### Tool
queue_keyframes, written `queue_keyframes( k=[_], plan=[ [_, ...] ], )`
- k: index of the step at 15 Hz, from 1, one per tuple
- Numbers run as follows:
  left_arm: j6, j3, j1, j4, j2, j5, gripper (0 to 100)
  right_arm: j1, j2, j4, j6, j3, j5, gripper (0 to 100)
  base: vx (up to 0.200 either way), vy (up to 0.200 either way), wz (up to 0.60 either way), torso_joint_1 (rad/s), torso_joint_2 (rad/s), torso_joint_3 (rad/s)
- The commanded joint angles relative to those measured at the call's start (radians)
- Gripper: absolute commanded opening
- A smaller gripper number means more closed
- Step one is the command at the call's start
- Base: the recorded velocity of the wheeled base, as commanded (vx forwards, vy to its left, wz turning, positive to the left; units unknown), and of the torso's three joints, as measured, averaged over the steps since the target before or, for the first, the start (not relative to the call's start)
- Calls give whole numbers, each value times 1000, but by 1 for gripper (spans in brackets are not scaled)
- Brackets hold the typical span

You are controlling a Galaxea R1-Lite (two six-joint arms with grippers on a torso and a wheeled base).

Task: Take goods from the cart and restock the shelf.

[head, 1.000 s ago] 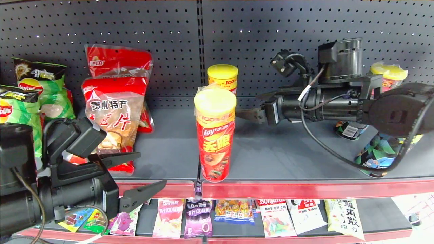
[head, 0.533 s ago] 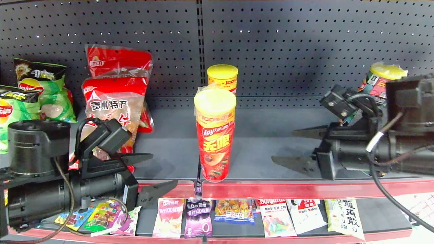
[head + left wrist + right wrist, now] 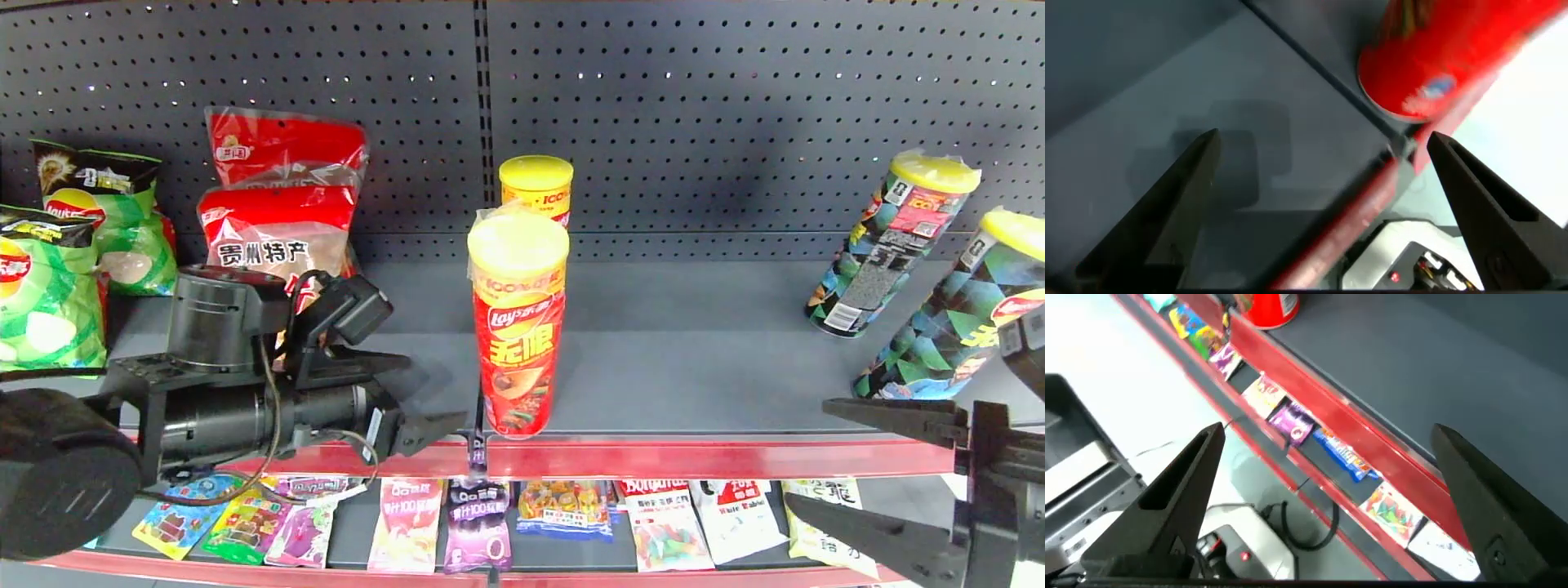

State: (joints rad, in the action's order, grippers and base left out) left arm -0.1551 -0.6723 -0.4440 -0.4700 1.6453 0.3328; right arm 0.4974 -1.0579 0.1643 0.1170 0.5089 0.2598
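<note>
A tall red chip can (image 3: 518, 327) with a yellow lid stands at the front edge of the grey shelf (image 3: 669, 367). A second yellow-lidded can (image 3: 536, 186) stands behind it. My left gripper (image 3: 434, 390) is open and holds nothing, its tips just left of the red can's base at the shelf's red lip (image 3: 694, 457). In the left wrist view the left gripper (image 3: 1323, 139) straddles the lip (image 3: 1355, 220), with the can's base (image 3: 1429, 65) ahead. My right gripper (image 3: 807, 452) is open and holds nothing, low at the right, in front of the lip. In the right wrist view the right gripper (image 3: 1328, 431) frames the lower shelf.
Two dark patterned cans (image 3: 888, 245) (image 3: 939, 335) lean at the shelf's right end. Red snack bags (image 3: 273, 245) and green chip bags (image 3: 49, 278) stand on the left. Small candy packets (image 3: 571, 510) lie along the lower shelf. Bare shelf lies between the red can and the patterned cans.
My left gripper lowered and moved right, up to the red can's base. My right arm pulled back off the shelf, down and to the right, uncovering the two patterned cans.
</note>
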Motion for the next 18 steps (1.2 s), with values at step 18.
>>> queue_keyframes(
  k=[18],
  plan=[
    [12,77,16,4,-151,-52,100,-20,148,0,-10,-122,-8,100,0,0,0,0,0,0]
  ],
)
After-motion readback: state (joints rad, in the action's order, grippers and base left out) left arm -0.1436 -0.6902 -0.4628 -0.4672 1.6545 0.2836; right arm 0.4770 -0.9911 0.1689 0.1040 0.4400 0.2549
